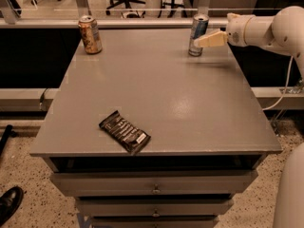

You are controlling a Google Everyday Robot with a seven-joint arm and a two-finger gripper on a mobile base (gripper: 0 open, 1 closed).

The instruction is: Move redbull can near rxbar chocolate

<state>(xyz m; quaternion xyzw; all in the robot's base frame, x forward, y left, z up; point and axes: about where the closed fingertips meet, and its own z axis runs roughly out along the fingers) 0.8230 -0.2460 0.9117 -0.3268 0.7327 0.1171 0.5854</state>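
The redbull can [198, 33], slim, blue and silver, stands upright at the far right of the grey table [156, 94]. The gripper [198, 42] comes in from the right on a white arm; its cream fingers [211, 38] reach the can's right side at mid height. The rxbar chocolate [124, 131], a dark glossy bar with white lettering, lies flat near the table's front edge, left of centre, far from the can.
An orange-gold can [90, 34] stands at the table's far left corner. Drawers [154, 186] sit below the tabletop. A rail and office chairs lie behind the table. A black shoe [9, 203] is on the floor at the lower left.
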